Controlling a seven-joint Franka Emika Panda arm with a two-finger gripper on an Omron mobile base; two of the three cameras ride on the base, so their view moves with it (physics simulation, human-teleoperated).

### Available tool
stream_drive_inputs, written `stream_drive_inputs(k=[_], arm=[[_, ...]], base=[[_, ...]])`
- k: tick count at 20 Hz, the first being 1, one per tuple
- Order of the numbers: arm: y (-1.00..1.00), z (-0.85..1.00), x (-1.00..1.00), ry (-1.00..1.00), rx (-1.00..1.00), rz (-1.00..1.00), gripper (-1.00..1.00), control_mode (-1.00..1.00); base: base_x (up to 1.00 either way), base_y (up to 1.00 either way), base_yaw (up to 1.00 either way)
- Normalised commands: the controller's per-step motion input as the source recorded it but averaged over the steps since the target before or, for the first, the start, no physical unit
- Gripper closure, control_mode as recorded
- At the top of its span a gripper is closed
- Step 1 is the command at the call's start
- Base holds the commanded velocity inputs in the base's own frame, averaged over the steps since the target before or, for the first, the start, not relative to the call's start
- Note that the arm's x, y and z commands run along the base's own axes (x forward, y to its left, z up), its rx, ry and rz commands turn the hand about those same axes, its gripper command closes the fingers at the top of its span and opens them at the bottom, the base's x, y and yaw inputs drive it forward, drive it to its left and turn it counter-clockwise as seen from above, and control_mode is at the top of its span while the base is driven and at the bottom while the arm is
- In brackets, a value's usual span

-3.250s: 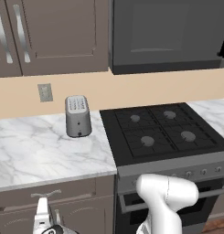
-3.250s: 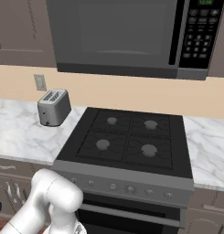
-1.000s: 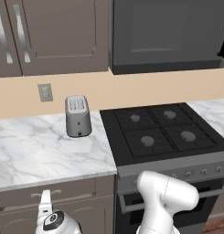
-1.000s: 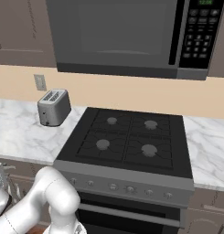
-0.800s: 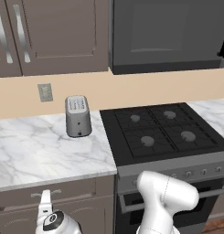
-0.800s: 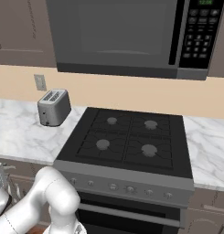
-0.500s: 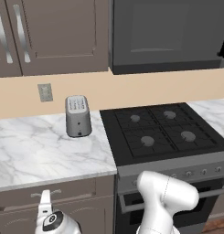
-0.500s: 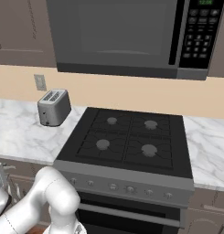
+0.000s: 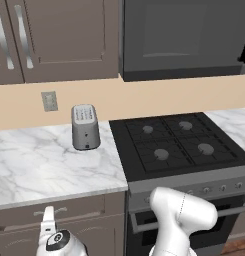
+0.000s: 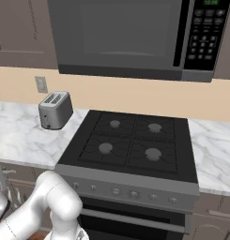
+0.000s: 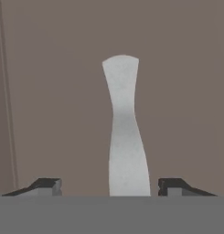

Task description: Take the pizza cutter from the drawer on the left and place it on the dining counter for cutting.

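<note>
Arm folded low; claw [image 11: 107, 185] fingers spread wide apart, holding nothing.

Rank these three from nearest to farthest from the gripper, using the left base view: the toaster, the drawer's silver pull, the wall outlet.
1. Drawer pull: right at the gripper, low on the left.
2. Toaster: on the marble worktop above.
3. Wall outlet: on the back wall, behind the toaster.

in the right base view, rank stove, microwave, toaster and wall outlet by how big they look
1. stove and microwave: both look large and close in extent, and the microwave is cropped, so I won't rank them.
2. toaster
3. wall outlet
</note>
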Motion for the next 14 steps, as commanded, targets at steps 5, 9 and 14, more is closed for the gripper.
stream_drive_inputs(k=[5, 9, 14], arm=[[0.00, 0.00, 0.00, 0.00, 0.00, 0.00, 1.00, -1.00], [0.00, 0.00, 0.00, 0.00, 0.00, 0.00, 1.00, -1.00], [0.00, 0.00, 0.00, 0.00, 0.00, 0.00, 1.00, -1.00]], base=[[0.00, 0.00, 0.00], [0.00, 0.00, 0.00], [0.00, 0.00, 0.00]])
